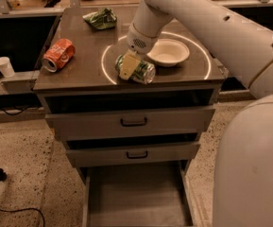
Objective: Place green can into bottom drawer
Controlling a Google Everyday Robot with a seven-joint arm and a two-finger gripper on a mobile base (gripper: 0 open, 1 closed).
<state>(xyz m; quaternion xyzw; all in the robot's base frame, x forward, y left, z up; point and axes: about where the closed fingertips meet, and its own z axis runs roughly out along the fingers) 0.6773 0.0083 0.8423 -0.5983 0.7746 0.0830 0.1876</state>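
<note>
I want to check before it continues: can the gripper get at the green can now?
Probably yes. The gripper is right at the green can, which lies on its side near the cabinet top's front edge. The bowl sits close beside it but covers nothing.

Cans: two, a green can (141,72) and an orange can (58,55)
Bowl (167,52): one
Bag (100,19): one
Cup (4,66): one
Drawers: three, counting the bottom drawer (136,195)
Handles (133,122): two
Gripper (128,66): one, at the green can
</note>
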